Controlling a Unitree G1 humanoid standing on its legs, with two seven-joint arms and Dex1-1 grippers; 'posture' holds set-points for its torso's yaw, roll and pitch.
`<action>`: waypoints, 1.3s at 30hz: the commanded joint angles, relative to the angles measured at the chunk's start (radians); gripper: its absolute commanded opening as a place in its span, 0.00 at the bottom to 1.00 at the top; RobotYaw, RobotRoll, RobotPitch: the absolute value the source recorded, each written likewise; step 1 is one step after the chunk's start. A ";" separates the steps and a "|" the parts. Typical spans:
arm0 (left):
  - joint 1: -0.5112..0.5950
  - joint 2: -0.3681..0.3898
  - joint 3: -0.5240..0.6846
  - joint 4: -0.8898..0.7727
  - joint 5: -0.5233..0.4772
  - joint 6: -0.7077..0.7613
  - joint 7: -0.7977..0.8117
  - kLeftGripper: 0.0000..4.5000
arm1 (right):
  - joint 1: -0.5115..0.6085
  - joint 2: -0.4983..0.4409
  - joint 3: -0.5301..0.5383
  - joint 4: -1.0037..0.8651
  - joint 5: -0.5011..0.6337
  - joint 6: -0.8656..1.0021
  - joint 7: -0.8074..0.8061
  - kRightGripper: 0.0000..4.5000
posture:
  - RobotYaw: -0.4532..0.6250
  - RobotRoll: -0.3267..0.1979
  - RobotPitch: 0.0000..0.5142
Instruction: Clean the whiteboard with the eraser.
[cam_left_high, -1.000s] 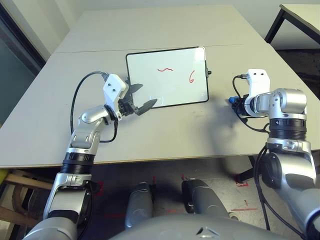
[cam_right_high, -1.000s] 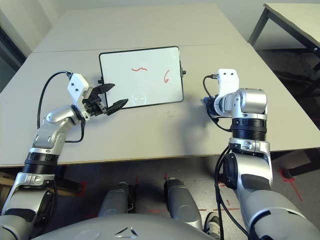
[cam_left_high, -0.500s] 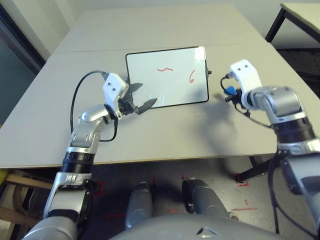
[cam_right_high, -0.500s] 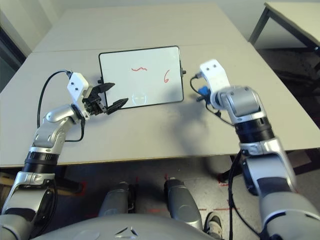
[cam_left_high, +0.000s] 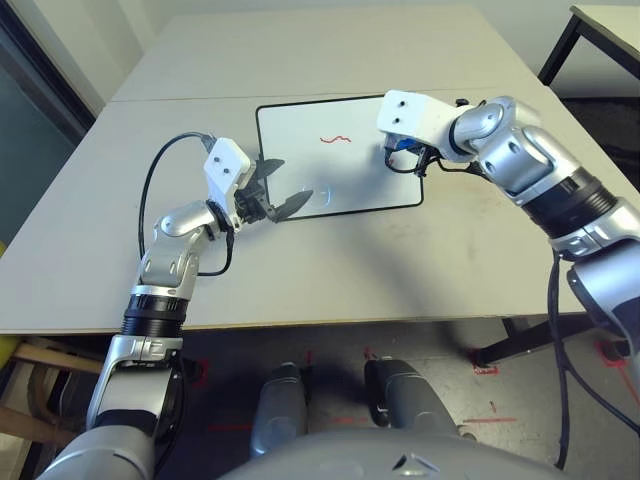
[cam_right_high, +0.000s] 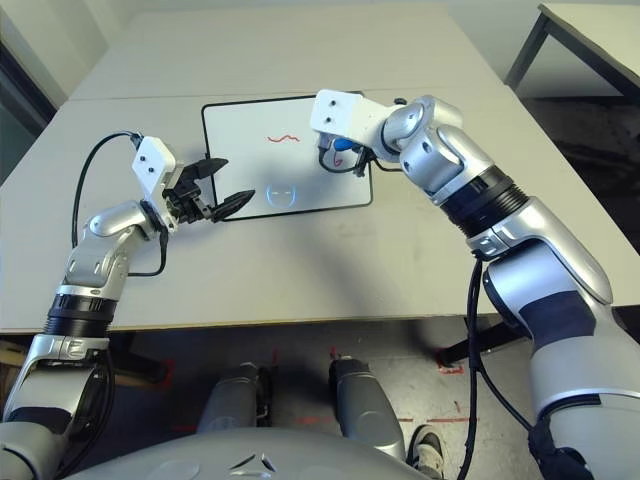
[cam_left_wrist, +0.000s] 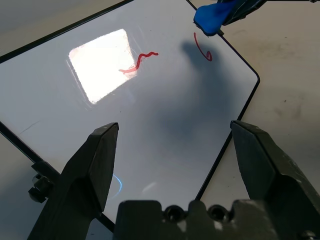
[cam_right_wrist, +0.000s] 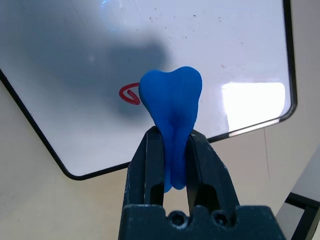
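Note:
The whiteboard (cam_left_high: 340, 175) lies flat on the table, with a red squiggle (cam_left_high: 337, 139) near its far edge. A red looped mark (cam_left_wrist: 202, 48) is drawn near its right edge. My right gripper (cam_right_wrist: 172, 140) is shut on the blue eraser (cam_right_wrist: 171, 107). It holds the eraser (cam_left_high: 402, 145) just above the board's right part, over the looped mark (cam_right_wrist: 129, 93). Whether the eraser touches the surface I cannot tell. My left gripper (cam_left_high: 285, 187) hangs open over the board's near left corner, with nothing between its fingers.
The grey table (cam_left_high: 330, 270) has a seam running across behind the board, and bare surface in front of and to both sides of it. Another table (cam_left_high: 605, 25) stands at the far right. A black cable (cam_left_high: 155, 190) loops off my left forearm.
My right arm has swung left from beside the board's right edge to over its right part, carrying the eraser. The left gripper has barely moved.

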 joint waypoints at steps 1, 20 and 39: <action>0.021 -0.003 -0.004 -0.024 0.007 0.003 0.004 1.00 | -0.049 0.015 0.007 0.111 -0.059 -0.091 0.038 0.09 | 0.28 0.62 0.10; 0.065 -0.005 -0.001 -0.088 0.001 0.035 0.030 1.00 | -0.106 0.118 -0.022 0.427 -0.257 -0.332 -0.057 0.09 | 0.29 0.62 0.13; 0.062 -0.003 0.000 -0.083 0.001 0.038 0.026 1.00 | 0.010 0.183 -0.034 0.268 -0.345 -0.307 -0.043 0.09 | 0.29 0.62 0.15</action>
